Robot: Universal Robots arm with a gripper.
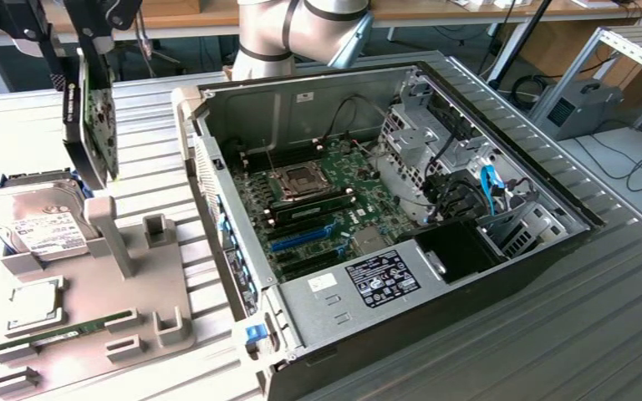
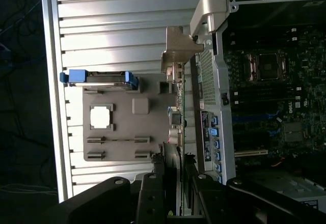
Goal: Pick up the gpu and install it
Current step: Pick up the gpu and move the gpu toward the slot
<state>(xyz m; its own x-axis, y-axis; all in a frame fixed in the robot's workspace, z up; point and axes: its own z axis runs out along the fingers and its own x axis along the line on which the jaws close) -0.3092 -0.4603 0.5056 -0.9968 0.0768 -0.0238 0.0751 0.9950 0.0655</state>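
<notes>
gpu [image 1: 93, 117]: thin card, black one face, green board the other.

Location: hangs in the air over the ribbed table [image 1: 588, 334], between the grey tray [image 1: 131, 292] and the open case [image 1: 231, 113]. From the wrist it is seen edge-on, just beside the case's near wall and not touching it.

Gripper [image 1: 87, 42]: clamped on the card's upper edge, one finger on each flat face; also seen from the wrist [image 2: 173, 193].

Orientation: long axis roughly level, running alongside the case's near wall. A silver bracket [image 2: 178, 51] sits at the end far from the fingers. The green face appears to be turned toward the case, the black face away.

Step in hand, as judged: carrying the card to the case.

Handling notes:
- Keep the card plumb and the grip firm, since a thin board may swing or twist.
- Keep it above the case rim.
- Square the card with the blue slots [image 1: 298, 238] on the motherboard [image 1: 338, 180].

Also on the tray: hard drive [image 1: 37, 221], RAM stick [image 1: 64, 332].
</notes>
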